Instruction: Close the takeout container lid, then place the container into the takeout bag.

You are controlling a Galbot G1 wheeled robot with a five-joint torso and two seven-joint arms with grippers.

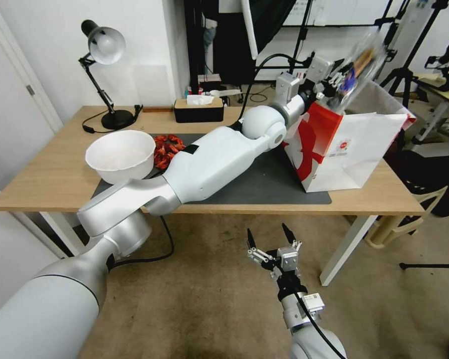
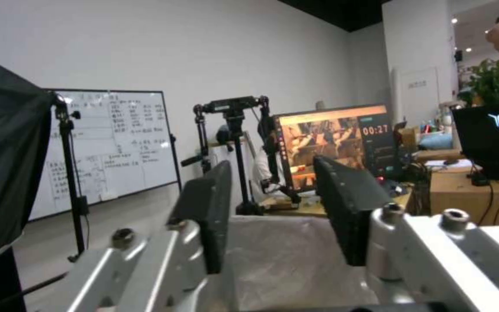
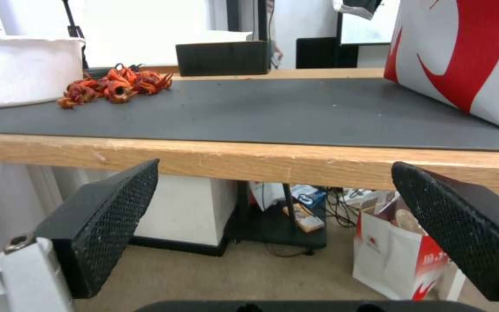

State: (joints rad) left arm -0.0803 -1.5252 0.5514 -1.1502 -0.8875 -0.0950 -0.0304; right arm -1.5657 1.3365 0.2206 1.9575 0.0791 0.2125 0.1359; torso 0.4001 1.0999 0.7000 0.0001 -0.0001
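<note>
Wooden table (image 1: 45,179) against a white wall, with a dark mat (image 1: 264,184) spread over its middle. At far left on the bare wood, a black desk lamp (image 1: 105,45), head turned toward the room. Next, at the mat's left end, a large white bowl (image 1: 120,154), and touching its right side a heap of small red-orange pieces (image 1: 167,147). Behind these, near the table's back edge, a black tissue box (image 1: 198,110).

Stretched across the mat from the near left corner, the left arm, raised toward the right end. Low in front of the table, below its front edge, the right gripper (image 1: 269,237), pointing up at the table edge, fingers spread wide and holding nothing (image 3: 275,164).

Farther right and high up, the left gripper (image 1: 336,77) over the mouth of the takeout bag (image 1: 344,154); from its wrist, fingers moderately apart with nothing pinched between them (image 2: 271,162). Just beyond it, above the bag's opening, the takeout container (image 1: 361,62): a smeared clear shape, too blurred to tell whether shut or whether touching the fingers. Standing at the mat's right end, the bag, tilted slightly.
</note>
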